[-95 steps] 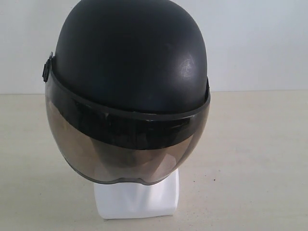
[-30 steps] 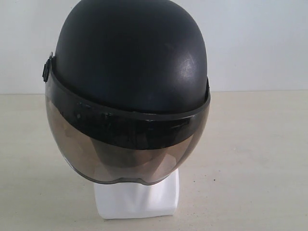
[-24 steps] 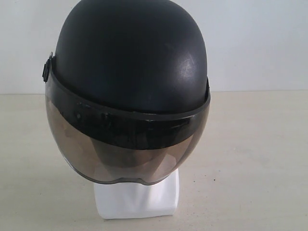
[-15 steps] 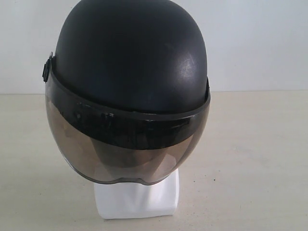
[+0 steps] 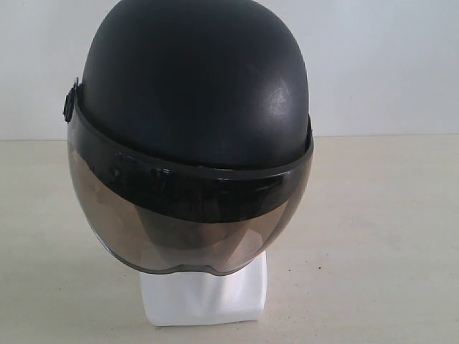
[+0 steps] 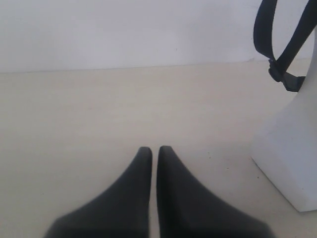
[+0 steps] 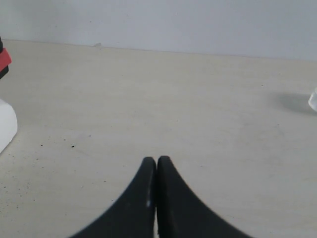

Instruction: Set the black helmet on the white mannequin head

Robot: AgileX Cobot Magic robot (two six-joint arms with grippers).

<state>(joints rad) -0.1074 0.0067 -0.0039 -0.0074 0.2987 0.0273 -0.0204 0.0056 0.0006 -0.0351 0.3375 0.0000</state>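
Matte black rounded helmet [image 5: 193,79] with smoky visor is sitting on the glossy white plastic mannequin head [image 5: 204,297], seemingly a little tilted. The left gripper [image 6: 154,151] and right gripper [image 7: 156,161] are hanging closed and empty beside the base. An arm brushing the dangling black chin strap [image 6: 277,49] would risk dragging the loose-fitting helmet askew.

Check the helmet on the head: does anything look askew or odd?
The black helmet sits on the white mannequin head slightly tilted: its visor band runs lower toward the right of the exterior view. Its strap hangs loose.
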